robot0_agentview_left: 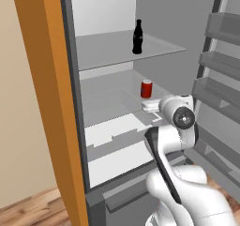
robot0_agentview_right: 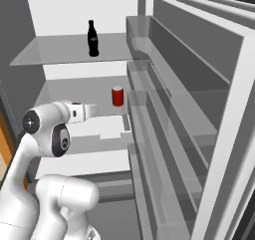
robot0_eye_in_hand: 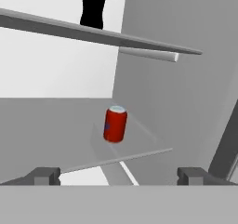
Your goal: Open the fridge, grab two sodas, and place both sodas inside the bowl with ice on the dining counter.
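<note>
The fridge (robot0_agentview_left: 47,103) stands open, its pale grey shelves in full sight. A slim black soda bottle (robot0_agentview_left: 137,37) (robot0_agentview_right: 92,38) is upright on the upper shelf. Below it, a small red soda can (robot0_agentview_left: 146,88) (robot0_agentview_right: 117,96) with a silvery top stands on the middle shelf. My gripper (robot0_agentview_left: 149,106) (robot0_agentview_right: 94,110) reaches into the fridge at the middle shelf's height, short of the can. In the hand view the can (robot0_eye_in_hand: 115,124) sits ahead, centred between the two dark fingertips (robot0_eye_in_hand: 45,175) of the open gripper (robot0_eye_in_hand: 118,176), which holds nothing. The bowl with ice and the dining counter are out of view.
The open fridge door (robot0_agentview_left: 220,61) (robot0_agentview_right: 164,99) with its stacked grey bins stands close on the arm's right. The upper shelf's edge (robot0_eye_in_hand: 107,36) runs overhead. Wooden floor (robot0_agentview_left: 33,206) lies at lower left, past the orange casing.
</note>
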Controlling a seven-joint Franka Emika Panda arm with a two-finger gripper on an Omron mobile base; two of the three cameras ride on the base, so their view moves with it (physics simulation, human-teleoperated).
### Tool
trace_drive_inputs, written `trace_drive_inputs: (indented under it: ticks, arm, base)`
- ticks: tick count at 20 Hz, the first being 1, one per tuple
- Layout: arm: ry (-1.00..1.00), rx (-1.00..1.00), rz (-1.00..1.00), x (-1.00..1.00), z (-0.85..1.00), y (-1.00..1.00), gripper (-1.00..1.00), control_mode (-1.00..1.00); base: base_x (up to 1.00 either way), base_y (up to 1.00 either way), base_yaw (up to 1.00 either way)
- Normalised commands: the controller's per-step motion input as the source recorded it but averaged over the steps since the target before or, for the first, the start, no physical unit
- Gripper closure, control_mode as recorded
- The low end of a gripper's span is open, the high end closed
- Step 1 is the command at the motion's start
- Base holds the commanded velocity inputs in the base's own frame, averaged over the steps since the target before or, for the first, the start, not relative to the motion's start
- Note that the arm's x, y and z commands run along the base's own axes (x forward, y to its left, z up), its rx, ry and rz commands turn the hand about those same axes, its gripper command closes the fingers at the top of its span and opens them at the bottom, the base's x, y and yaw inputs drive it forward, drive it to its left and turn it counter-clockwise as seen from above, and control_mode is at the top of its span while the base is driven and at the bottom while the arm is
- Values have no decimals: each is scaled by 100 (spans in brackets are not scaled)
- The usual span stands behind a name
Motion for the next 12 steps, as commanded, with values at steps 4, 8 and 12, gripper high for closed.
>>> trace_drive_inputs:
  ticks: [4,8,12]
  arm:
    - [-1,0,0,13,0,-16,-100,-100]
    - [0,0,0,12,0,-10,-100,-100]
    - [0,0,0,19,0,0,-100,-100]
  base:
    - [0,0,0]
    - [0,0,0]
    - [0,0,0]
